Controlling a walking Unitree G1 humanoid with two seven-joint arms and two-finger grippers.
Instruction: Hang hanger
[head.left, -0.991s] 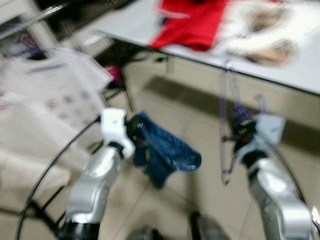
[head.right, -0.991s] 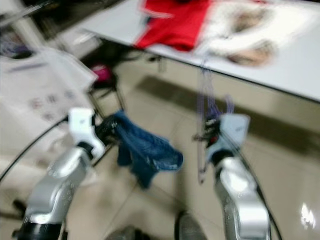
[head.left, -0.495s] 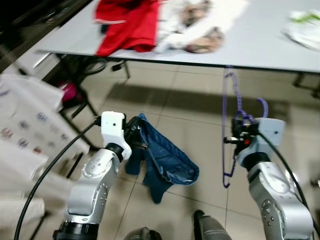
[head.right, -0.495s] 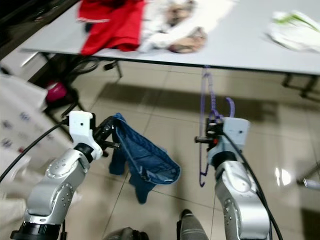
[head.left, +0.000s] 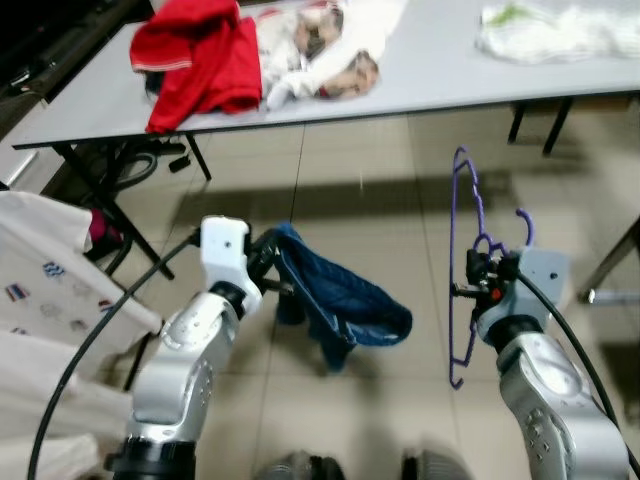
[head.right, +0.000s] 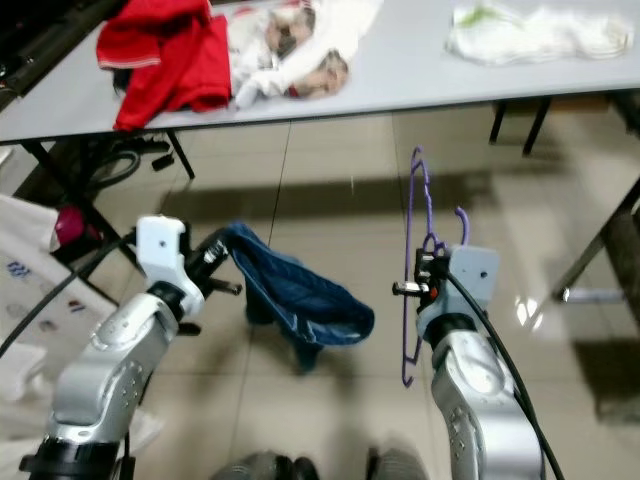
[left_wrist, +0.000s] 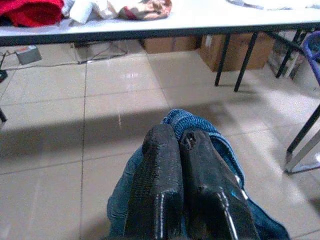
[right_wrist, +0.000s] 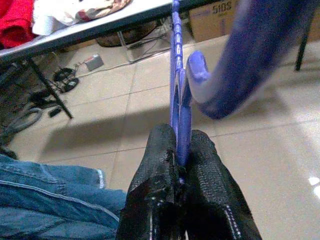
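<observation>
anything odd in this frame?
Nothing broken or spilled. The hanger in the right gripper is bare; the jeans hang bunched from the left gripper. Clothes lie heaped on the table.

Open floor before table

One hanger, one jeans (perhaps four table garments).
</observation>
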